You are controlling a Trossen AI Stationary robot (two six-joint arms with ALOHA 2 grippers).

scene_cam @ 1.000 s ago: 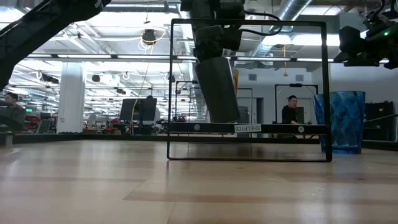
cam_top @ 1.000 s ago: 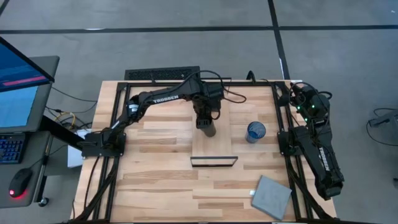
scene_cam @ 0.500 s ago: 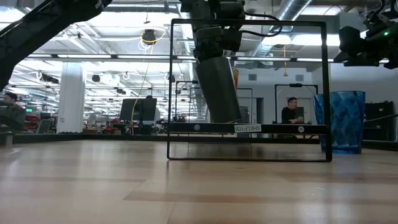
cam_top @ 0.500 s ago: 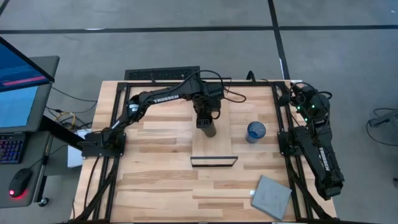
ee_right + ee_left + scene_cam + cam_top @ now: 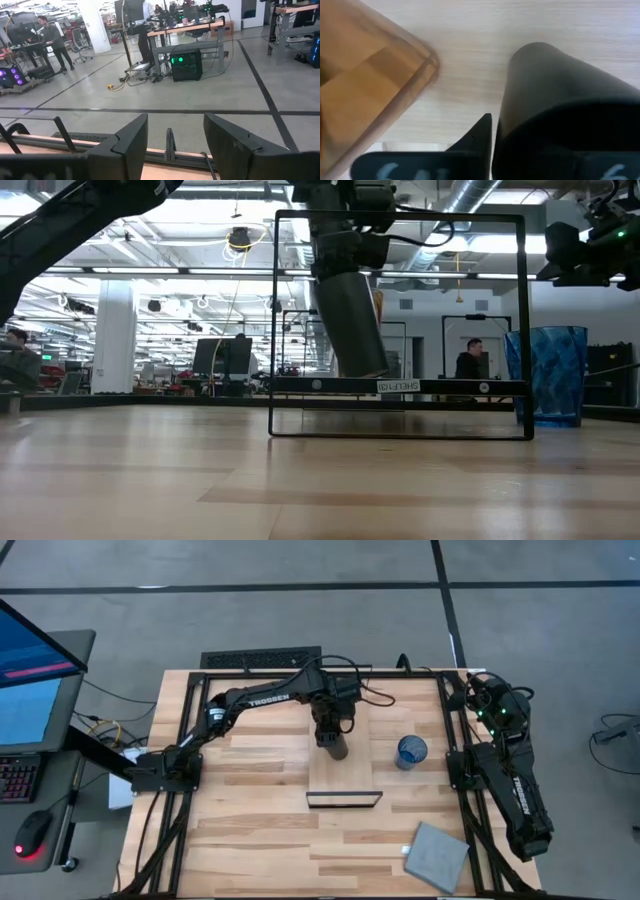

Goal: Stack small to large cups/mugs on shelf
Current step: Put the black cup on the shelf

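The shelf, a light-wood plank with a black frame at its near end, lies at the table's middle. My left gripper is over the shelf, shut on the black cup. The amber tumbler stands close beside the black cup. It shows as an orange sliver in the low view and is hidden under the arm in the high view. The blue cup stands on the table right of the shelf. My right gripper is open and empty at the far right corner. My left gripper holds the black cup by its upper end, coming from above with its fingers pointing down. One finger lies against the outside of the cup's wall. The cup hides the other finger. The cup hangs tilted, its lower end at the shelf board; whether it touches, I cannot tell.
A grey square pad lies at the near right corner. A monitor and keyboard stand off the table's left side. Bare wood lies left of the shelf and toward the near edge.
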